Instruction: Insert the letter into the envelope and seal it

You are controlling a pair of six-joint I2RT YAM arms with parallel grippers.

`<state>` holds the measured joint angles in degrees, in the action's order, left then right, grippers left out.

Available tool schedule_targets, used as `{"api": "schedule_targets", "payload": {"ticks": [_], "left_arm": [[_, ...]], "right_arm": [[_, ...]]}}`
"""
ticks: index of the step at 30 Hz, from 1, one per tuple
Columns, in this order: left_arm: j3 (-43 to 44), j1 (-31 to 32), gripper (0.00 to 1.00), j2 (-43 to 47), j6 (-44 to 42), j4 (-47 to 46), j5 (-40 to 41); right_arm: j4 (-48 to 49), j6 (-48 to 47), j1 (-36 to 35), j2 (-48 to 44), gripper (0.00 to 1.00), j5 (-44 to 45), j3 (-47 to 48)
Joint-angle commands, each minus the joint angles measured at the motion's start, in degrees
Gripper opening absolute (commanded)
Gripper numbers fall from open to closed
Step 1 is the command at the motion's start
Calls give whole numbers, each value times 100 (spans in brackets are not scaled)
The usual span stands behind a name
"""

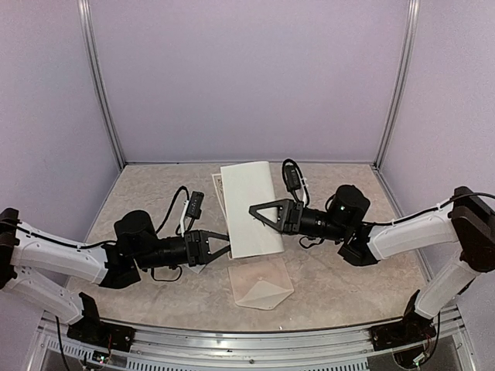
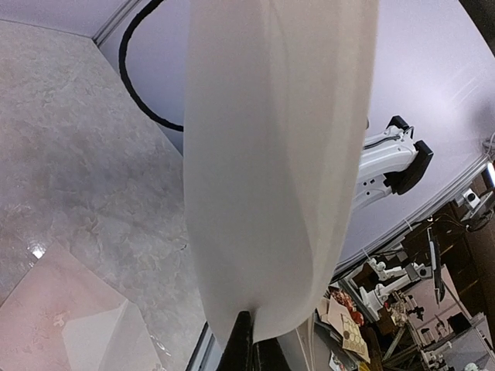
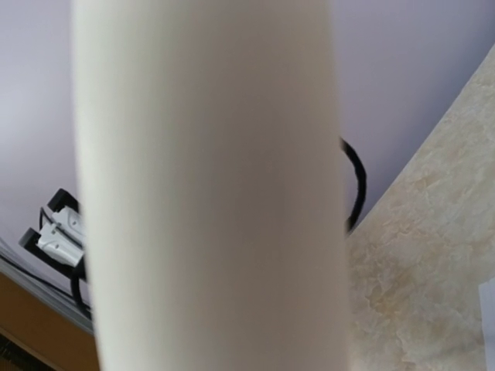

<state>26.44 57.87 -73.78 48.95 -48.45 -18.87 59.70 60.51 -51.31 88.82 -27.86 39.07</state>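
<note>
The letter (image 1: pixel 249 202) is off the table, its plain white side up, bowed along its length. My left gripper (image 1: pixel 229 249) is shut on its near left corner; in the left wrist view the dark fingertips (image 2: pixel 244 331) pinch the sheet's (image 2: pixel 274 162) bottom edge. My right gripper (image 1: pixel 254 210) reaches in from the right, with one finger lying over the middle of the sheet. In the right wrist view the curved letter (image 3: pixel 209 193) fills the middle of the frame and hides the fingers. The pale pink envelope (image 1: pixel 261 283) lies flat near the front edge, below the letter, also seen as the envelope (image 2: pixel 69 321).
A narrow strip (image 1: pixel 217 188) of the letter's folded under-layer, with print on it, shows past its left edge at the far end. Lilac walls close the back and both sides. Black cables loop over both wrists.
</note>
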Motion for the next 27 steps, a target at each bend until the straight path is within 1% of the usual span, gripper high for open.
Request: {"api": "schedule_targets", "payload": {"ticks": [1, 5, 6, 8, 10, 12, 13, 18, 21, 23, 25, 27], "left_arm": [[-88, 60, 0, -30, 30, -167, -114], [-134, 57, 0, 16, 82, -276, -123], [-145, 54, 0, 33, 92, -275, -106], [-181, 57, 0, 85, 98, -236, -64], [-205, 58, 0, 153, 91, -155, 15], [-217, 38, 0, 223, 64, -26, 93], [-218, 28, 4, 267, 51, 50, 111], [-242, -106, 34, 524, -112, 504, 278], [-236, -243, 42, 691, -210, 717, 243], [-217, -338, 51, 793, -264, 834, 236], [-191, -442, 57, 843, -293, 866, 175], [-135, -546, 59, 848, -338, 905, 131]], "right_arm": [[-168, -214, -57, 79, 33, -210, 269], [-360, -343, -69, 45, 33, -260, 297], [-389, -359, -74, 34, 31, -270, 290], [-446, -395, -72, 9, 22, -281, 270], [-503, -416, -72, -25, 15, -261, 239], [-545, -431, -68, -64, 13, -236, 208], [-577, -449, -72, -92, 13, -207, 194], [-837, -600, -72, -250, 14, -101, 167], [-946, -673, -76, -322, 15, -82, 175], [-1039, -734, -77, -353, 15, -83, 193], [-1117, -782, -71, -380, 16, -101, 210], [-1183, -843, -70, -397, 16, -155, 234]]}}
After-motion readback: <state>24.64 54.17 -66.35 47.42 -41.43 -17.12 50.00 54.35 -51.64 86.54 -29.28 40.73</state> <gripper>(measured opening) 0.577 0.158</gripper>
